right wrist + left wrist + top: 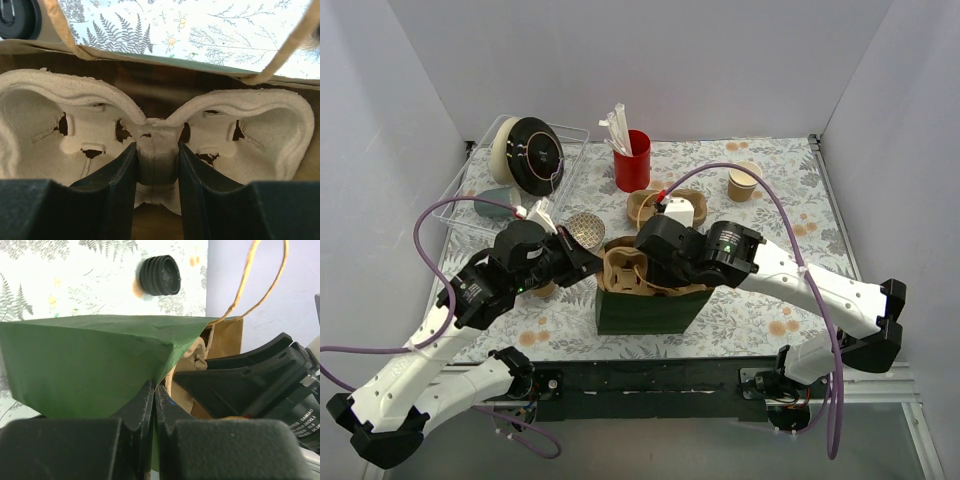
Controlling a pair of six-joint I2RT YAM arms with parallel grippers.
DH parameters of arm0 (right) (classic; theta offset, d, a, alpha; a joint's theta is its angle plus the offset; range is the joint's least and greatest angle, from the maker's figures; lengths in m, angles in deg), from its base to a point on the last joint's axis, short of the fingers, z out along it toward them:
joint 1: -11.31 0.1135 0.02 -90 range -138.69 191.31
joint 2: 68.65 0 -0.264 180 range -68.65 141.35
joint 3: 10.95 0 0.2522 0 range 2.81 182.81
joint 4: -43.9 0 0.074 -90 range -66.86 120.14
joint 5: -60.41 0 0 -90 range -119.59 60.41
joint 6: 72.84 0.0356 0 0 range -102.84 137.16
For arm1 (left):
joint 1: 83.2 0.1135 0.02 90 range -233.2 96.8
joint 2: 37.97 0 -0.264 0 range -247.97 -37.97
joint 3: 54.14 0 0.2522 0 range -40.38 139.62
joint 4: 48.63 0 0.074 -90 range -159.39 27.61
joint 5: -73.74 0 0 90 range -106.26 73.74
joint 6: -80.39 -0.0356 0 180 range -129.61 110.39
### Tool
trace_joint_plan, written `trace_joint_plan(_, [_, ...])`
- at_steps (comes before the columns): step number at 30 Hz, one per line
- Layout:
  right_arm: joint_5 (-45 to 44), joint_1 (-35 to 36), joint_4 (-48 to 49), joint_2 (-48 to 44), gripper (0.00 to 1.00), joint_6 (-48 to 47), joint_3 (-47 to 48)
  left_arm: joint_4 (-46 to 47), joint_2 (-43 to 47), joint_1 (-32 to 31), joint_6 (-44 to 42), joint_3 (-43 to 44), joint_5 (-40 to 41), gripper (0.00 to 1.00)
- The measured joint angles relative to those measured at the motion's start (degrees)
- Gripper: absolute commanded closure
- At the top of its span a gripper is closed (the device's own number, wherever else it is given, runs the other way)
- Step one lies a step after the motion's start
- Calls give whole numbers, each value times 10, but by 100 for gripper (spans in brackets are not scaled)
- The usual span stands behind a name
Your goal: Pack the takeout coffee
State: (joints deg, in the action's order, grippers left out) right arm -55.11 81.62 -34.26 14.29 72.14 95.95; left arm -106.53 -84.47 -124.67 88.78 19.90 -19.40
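One green paper bag [645, 312] stands open between the two arms. The left gripper [153, 395] is pressed together, pinching the bag's rim. The right gripper [157, 160] reaches into the bag and squeezes the middle ridge of one pulp cup carrier [240, 125], whose two wells are both empty. A stack of black lids sits on the fern-print cloth [790, 215] just outside the bag. Behind the bag are a second carrier [650, 205], one red cup [632, 165] and one tan cup [742, 183].
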Motion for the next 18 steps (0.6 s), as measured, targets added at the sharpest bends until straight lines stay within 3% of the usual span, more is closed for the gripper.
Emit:
trace_joint_plan(11, [-7,0,2,5,99,-8,-12,-28,-10,0,9,-2,-2,100])
trace_joint_plan(12, [-8,0,0,10,99,-9,-12,-32,-13,0,9,-2,-2,97])
trace_joint_plan(14, [-7,0,-5,25,99,-10,-12,-46,-21,0,8,2,0,72])
trace_joint_plan(15, [-7,0,-7,32,99,-10,-11,-54,-26,0,8,4,2,65])
trace_joint_plan(18, [-7,-1,-16,40,99,-14,-11,-72,-29,0,2,5,6,60])
